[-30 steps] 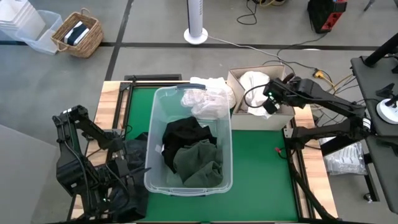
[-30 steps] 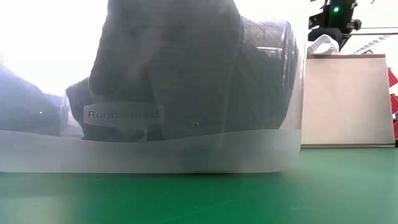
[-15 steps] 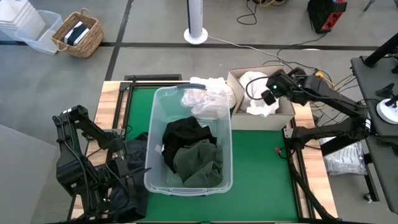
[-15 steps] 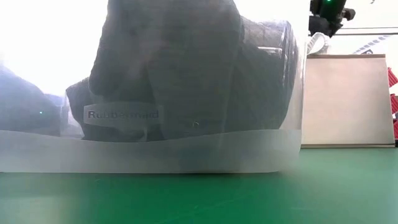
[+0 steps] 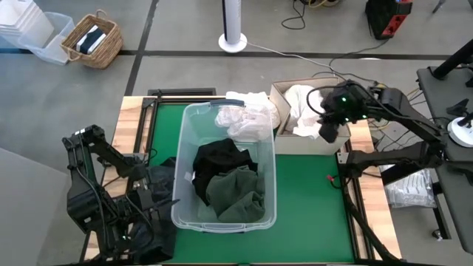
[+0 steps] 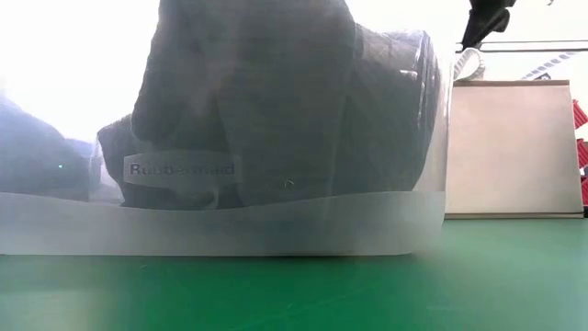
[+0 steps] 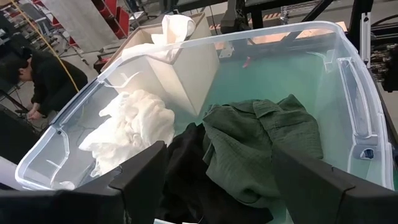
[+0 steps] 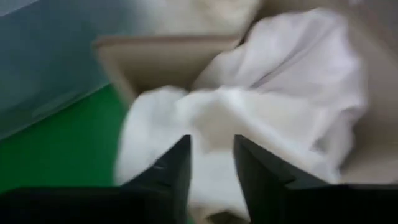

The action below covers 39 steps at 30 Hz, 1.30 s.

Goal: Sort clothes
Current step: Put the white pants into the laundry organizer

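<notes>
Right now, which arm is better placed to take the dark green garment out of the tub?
Left. Its end effector is open just beside the dark green garment in the tub; the right end effector is over the cardboard box.

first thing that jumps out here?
The clear plastic tub mid-table, with black and dark green clothes at its near end and white ones outside, beyond the far end. Right of it, the right end effector hovers, open, over a white garment spilling from the cardboard box.
</notes>
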Each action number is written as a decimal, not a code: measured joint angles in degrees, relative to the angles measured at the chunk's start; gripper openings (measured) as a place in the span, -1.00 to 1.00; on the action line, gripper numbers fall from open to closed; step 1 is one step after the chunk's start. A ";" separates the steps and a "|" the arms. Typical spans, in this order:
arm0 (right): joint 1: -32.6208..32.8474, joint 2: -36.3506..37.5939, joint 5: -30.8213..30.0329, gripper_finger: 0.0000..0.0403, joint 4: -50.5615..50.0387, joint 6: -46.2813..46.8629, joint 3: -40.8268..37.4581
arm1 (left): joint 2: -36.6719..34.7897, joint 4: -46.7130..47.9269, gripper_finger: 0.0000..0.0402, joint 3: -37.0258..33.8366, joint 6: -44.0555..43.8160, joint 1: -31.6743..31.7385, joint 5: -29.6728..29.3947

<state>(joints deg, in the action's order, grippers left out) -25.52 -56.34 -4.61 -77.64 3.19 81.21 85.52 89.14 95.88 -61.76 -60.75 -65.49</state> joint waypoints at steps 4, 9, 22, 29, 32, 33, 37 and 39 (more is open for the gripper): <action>0.02 2.24 4.75 -0.84 -3.70 -0.25 -0.34 | 0.00 0.02 0.31 0.00 0.02 0.00 0.00; 0.02 5.27 5.19 -0.93 -4.85 2.13 -1.79 | 0.00 0.07 0.31 0.00 0.02 0.00 0.00; 0.62 3.16 4.22 -0.95 1.70 3.46 -11.54 | 0.00 0.24 0.31 0.00 1.70 0.00 -1.51; 0.53 -0.02 2.06 -0.95 16.23 1.84 -12.19 | 0.00 0.17 0.31 -0.01 2.77 0.02 -2.68; 0.48 -2.76 -2.96 -0.95 15.95 2.01 -12.05 | 0.00 0.02 0.31 -0.02 2.67 0.04 -2.81; 0.48 -3.77 -5.32 -0.95 15.82 2.37 -12.13 | 0.00 0.01 0.31 -0.01 2.67 0.04 -2.82; -0.02 -8.38 -13.72 -0.95 15.69 2.78 -12.85 | 0.00 0.02 0.31 -0.02 2.67 0.04 -2.84; -0.51 -10.37 -14.93 -0.95 15.89 2.07 -12.86 | 0.00 0.02 0.31 -0.02 2.63 0.04 -2.84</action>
<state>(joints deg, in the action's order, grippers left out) -26.03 -66.72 -19.55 -61.75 5.25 68.36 85.52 89.17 95.86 -59.13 -60.71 -68.34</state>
